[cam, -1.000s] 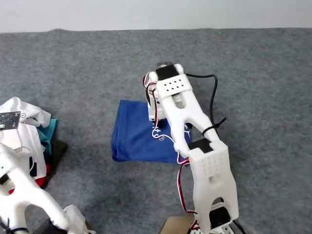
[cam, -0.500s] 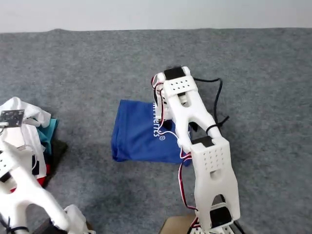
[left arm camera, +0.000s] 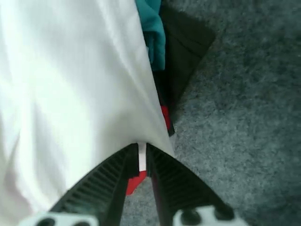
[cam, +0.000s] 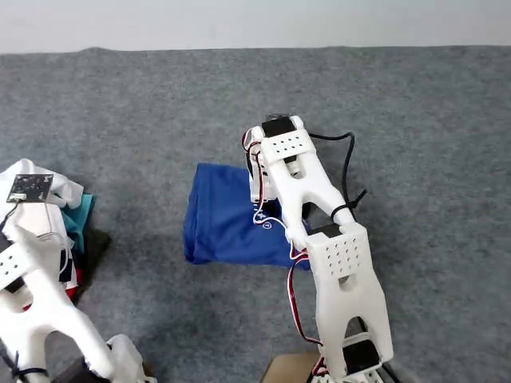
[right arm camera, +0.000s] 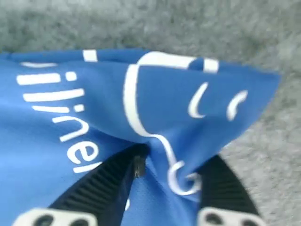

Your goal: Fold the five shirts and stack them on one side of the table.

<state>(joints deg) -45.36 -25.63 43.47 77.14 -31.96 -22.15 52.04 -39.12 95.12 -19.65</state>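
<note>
A folded blue shirt (cam: pixel 226 219) with white print lies mid-table. My right gripper (cam: pixel 258 182) stands over its right edge. In the right wrist view the blue shirt (right arm camera: pixel 84 108) bunches up between the ribbed fingers (right arm camera: pixel 101 181), and the right gripper (right arm camera: pixel 174 164) is closing on that fold. At the left edge of the table a stack has a white shirt (cam: pixel 40 203) on top of teal (cam: pixel 80 215), black (cam: pixel 96 243) and red (cam: pixel 68 294) ones. My left gripper (left arm camera: pixel 142 154) is shut just over the hem of the white shirt (left arm camera: pixel 70 84), above the red shirt (left arm camera: pixel 164 117).
Grey carpet-like cloth (cam: pixel 415 144) covers the table, bare at the far side and on the right. A black cable (cam: pixel 349 159) loops off the right arm. A brown block (cam: pixel 287 369) sits at the near edge by that arm's base.
The right arm swung a little right, its gripper open above the blue shirt's printed edge, then came back left and lower. The left arm's wrist shifted slightly right over the stack.
</note>
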